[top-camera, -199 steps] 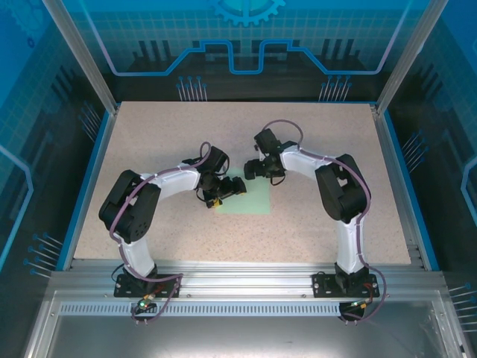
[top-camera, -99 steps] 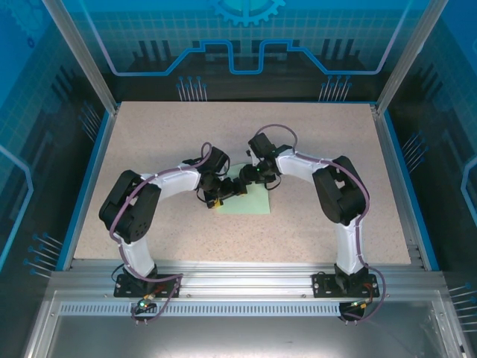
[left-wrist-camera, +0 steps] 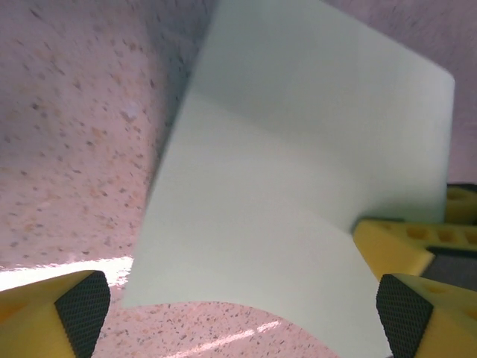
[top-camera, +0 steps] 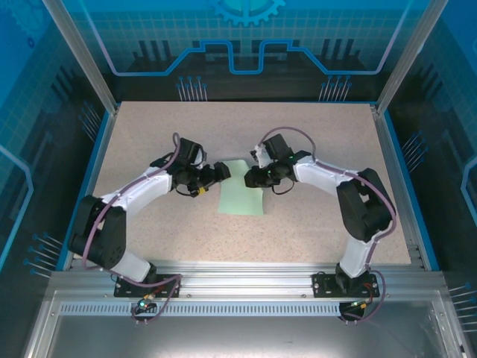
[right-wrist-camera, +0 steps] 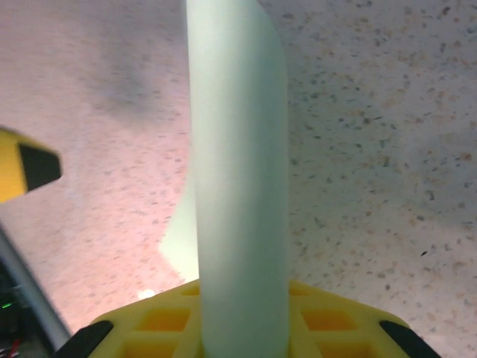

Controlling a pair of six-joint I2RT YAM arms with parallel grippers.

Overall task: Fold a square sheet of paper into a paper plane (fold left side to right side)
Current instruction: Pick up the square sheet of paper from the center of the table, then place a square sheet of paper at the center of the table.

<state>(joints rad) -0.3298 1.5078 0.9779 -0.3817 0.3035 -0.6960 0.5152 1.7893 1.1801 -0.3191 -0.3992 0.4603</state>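
The square sheet of paper [top-camera: 242, 198] is pale mint green and lies mid-table, its right part curled up off the surface. My right gripper [top-camera: 250, 177] is at the sheet's far right edge. In the right wrist view the paper [right-wrist-camera: 238, 186] runs as an upright curved strip into the right gripper [right-wrist-camera: 242, 332], whose yellow fingers [right-wrist-camera: 339, 328] are shut on it. My left gripper [top-camera: 217, 173] stands just left of the sheet, open. In the left wrist view the bowed paper [left-wrist-camera: 298, 149] hangs ahead of the open left gripper [left-wrist-camera: 242, 309], untouched by its pads [left-wrist-camera: 82, 306].
The speckled beige table [top-camera: 149, 134] has a blue raised border [top-camera: 88, 179] on both sides and an aluminium rail [top-camera: 238, 280] along the near edge. Clear blue panels wall in the back and sides. The right gripper's yellow fingers [left-wrist-camera: 391, 242] show beside the paper.
The left gripper has drawn back off the sheet to its left. The right gripper came onto the sheet's right edge, closed on it and lifted that part.
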